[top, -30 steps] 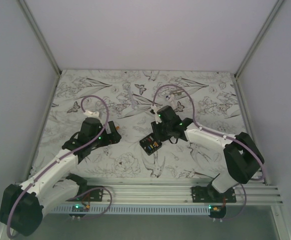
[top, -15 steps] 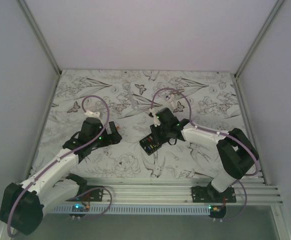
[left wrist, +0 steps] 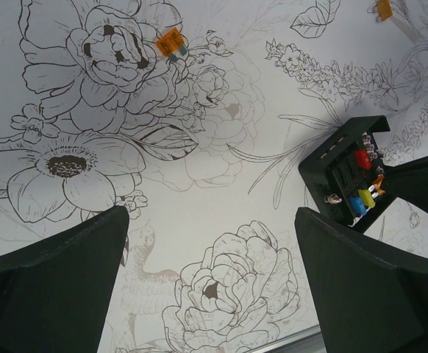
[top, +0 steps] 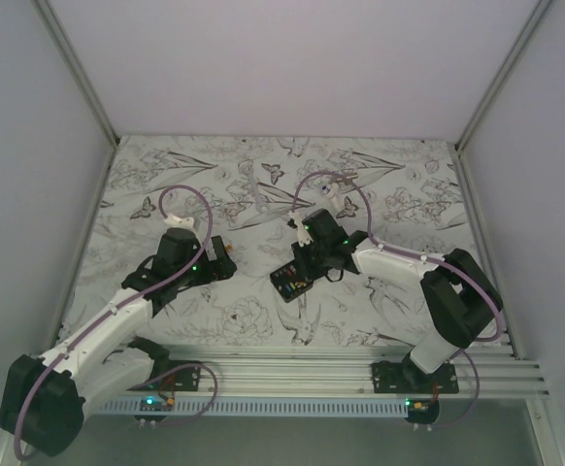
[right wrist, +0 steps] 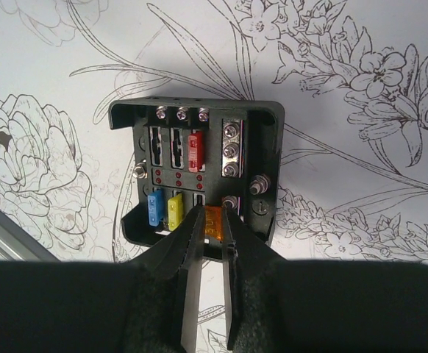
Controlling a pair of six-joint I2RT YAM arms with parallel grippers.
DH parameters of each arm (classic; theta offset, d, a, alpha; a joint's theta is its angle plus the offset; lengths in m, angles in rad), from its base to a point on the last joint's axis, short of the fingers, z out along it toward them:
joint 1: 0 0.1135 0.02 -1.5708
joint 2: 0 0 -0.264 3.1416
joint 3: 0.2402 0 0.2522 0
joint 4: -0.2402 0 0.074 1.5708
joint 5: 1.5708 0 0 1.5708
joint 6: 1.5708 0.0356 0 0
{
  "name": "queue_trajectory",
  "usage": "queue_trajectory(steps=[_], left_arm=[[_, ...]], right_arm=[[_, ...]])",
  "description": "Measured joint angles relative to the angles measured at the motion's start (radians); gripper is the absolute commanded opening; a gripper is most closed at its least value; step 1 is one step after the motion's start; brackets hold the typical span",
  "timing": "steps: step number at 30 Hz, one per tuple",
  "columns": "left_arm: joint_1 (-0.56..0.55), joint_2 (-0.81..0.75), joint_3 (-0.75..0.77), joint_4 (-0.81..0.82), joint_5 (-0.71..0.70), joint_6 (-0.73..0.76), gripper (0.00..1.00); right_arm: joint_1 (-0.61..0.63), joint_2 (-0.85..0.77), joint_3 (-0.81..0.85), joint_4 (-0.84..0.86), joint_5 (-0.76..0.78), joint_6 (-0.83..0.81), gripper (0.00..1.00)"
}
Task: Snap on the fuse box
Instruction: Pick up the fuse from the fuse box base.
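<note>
fuse box: small black square plastic fuse box (right wrist: 195, 173) lies face up on the flower-print table cover (right wrist: 361, 88), about mid-table, right under the right wrist
slots: red fuse (right wrist: 195, 141) up top; blue fuse (right wrist: 155, 208) and yellow fuse (right wrist: 174, 211) in the bottom row
right gripper (right wrist: 213, 212): jaws nearly together, pinching a small orange blade fuse (right wrist: 213, 224) at the slot just beside the yellow one
left gripper (left wrist: 210, 257): jaws spread wide, nothing between them, hovering over the cover left of the box
loose bit: spare orange fuse (left wrist: 170, 44) on the cover, well apart from the box
</note>
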Motion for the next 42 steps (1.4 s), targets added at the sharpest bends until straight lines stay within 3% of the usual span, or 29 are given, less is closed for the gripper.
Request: queue_trajectory(steps=[22,31,42], left_arm=[[0.0,0.004,0.0,0.0,0.017,-0.001,1.0],[0.0,0.006,0.0,0.0,0.027,-0.005,1.0],[-0.042,0.105,0.0,0.06,0.135,-0.082,0.94]], right_arm=[[0.002,-0.027,0.0,0.0,-0.047,0.019,0.18],[0.014,-0.029,-0.006,0.0,-0.003,0.026,0.28],[0.014,-0.018,-0.009,0.013,0.023,0.025,0.31]])
